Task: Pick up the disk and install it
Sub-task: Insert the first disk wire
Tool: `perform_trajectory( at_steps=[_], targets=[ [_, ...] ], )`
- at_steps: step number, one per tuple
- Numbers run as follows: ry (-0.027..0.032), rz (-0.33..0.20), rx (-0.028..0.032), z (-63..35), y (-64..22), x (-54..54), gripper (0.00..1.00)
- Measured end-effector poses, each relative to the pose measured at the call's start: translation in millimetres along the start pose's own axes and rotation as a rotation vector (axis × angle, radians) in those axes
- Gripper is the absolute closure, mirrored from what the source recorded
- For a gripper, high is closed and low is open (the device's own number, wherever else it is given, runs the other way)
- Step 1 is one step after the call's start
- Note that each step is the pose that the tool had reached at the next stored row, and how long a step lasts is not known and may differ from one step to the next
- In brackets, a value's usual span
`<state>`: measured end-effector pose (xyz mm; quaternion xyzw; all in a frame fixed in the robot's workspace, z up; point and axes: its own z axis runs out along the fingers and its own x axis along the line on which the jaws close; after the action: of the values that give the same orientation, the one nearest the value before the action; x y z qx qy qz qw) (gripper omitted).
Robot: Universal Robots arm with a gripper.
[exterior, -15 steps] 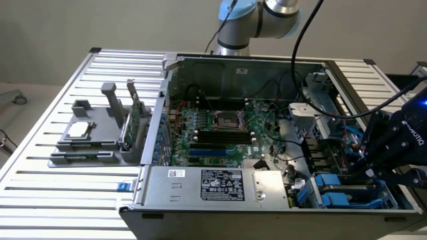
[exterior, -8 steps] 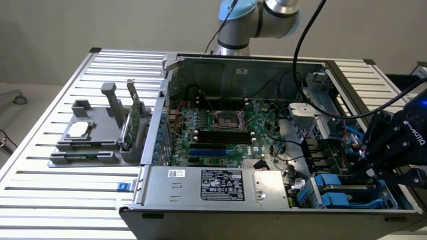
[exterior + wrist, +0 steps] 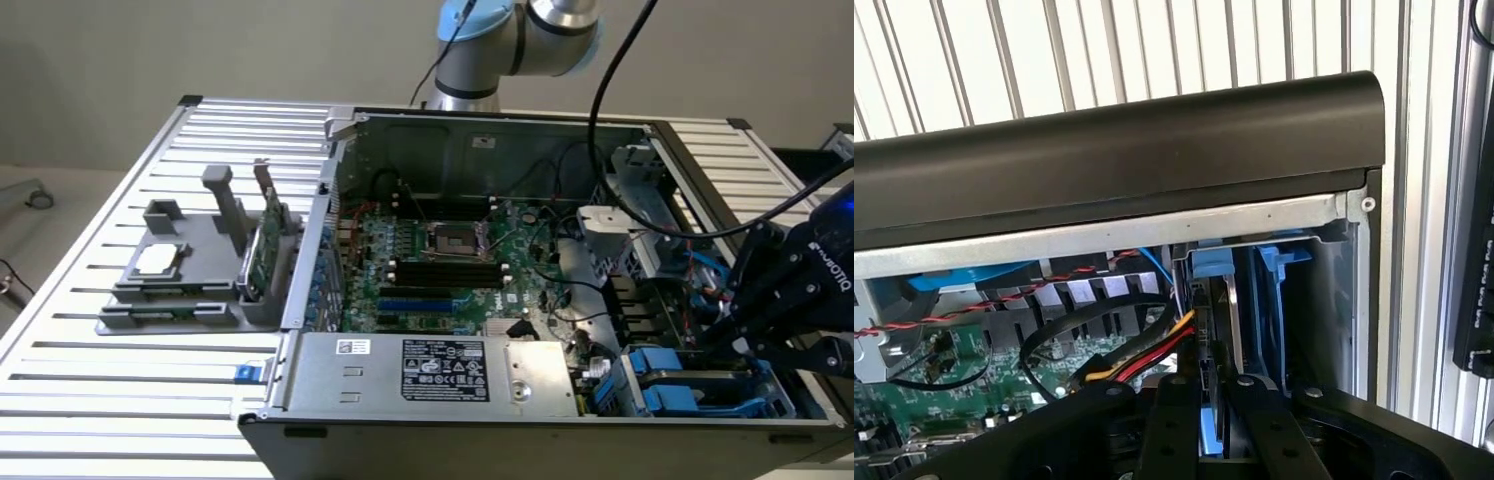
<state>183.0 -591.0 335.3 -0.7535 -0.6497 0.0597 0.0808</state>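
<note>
Judging from the exterior view, we had the black multi-link gripper (image 3: 747, 335) down at the drive-bay corner of the open grey desktop computer case (image 3: 441, 420), on that view's right, near the front. In the wrist view the gripper (image 3: 1209, 425) had its two black fingers (image 3: 1172, 430) shut together beside a thin blue-edged slab standing on edge, which we took to be the disk (image 3: 1211, 395), the silver-grey hard drive in its blue plastic carrier; so shut empty, the disk released. The disk sat partway into the bay, lined up with the blue plastic bay rails (image 3: 1254, 275) just under the black case edge (image 3: 1114, 150). We couldn't tell whether it was fully seated or latched. Red, yellow and black cable bundle (image 3: 1144, 355) ran just beside the fingers, close to the disk's edge. We read the pickup as done and the insertion as under way; at most seating was left. Outside the case, on the slatted aluminium table (image 3: 80, 380), the grey plastic fixture (image 3: 174, 280) held a small square silver chip (image 3: 154, 260) and an upright green circuit card (image 3: 276, 235), both untouched. Green motherboard (image 3: 441, 260) lay well apart from the gripper.
</note>
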Motion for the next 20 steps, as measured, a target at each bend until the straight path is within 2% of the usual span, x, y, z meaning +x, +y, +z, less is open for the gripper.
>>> perform_trajectory(
  at_steps=[10,16,20],
  targets=[
    [-0.0009,0.008,0.0159,-0.1,4.1,0.3,0.84],
    [-0.0016,0.009,0.0214,0.6,4.3,0.2,0.84],
    [-0.0029,0.009,0.0306,0.8,4.8,0.3,0.84]
  ],
)
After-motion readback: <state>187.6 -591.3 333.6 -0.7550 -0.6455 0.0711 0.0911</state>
